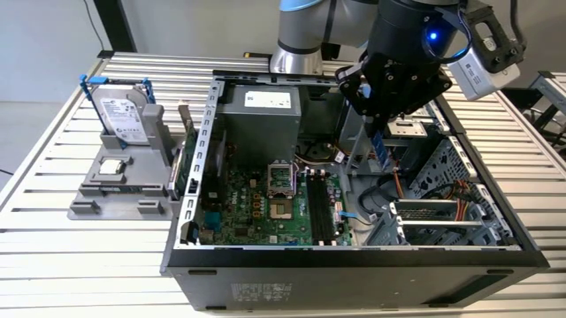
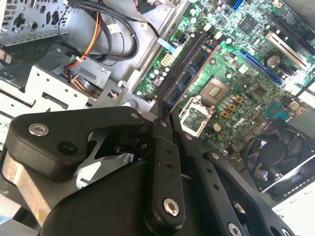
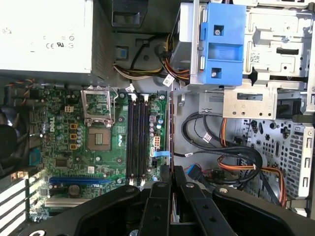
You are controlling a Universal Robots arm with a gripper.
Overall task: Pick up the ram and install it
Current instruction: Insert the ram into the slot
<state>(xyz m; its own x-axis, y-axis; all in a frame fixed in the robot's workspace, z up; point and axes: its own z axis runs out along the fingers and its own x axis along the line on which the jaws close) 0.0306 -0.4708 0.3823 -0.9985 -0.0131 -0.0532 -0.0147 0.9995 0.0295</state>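
My gripper [image 1: 378,126] hangs over the open computer case [image 1: 354,255], shut on the ram [image 1: 382,151]. The ram is a thin bluish board that points down from between the fingers. In the second wrist view the ram [image 2: 194,73] reaches out from the gripper [image 2: 165,112] with dark chips on its face. It shows edge-on as a thin line in the first wrist view [image 3: 171,132], ahead of the gripper [image 3: 171,173]. The long black memory slots [image 1: 320,211] [image 3: 138,137] [image 2: 179,66] lie on the green motherboard [image 1: 256,212]. The ram hangs above them, a little toward the exterior view's right.
A silver hard drive in a blue frame [image 1: 119,114] stands on a grey holder outside the case at the exterior view's left. Inside are the grey power supply [image 1: 261,116], the processor socket [image 3: 98,113], loose cables [image 3: 236,162], a blue drive bracket [image 3: 221,39] and a black fan [image 2: 280,152].
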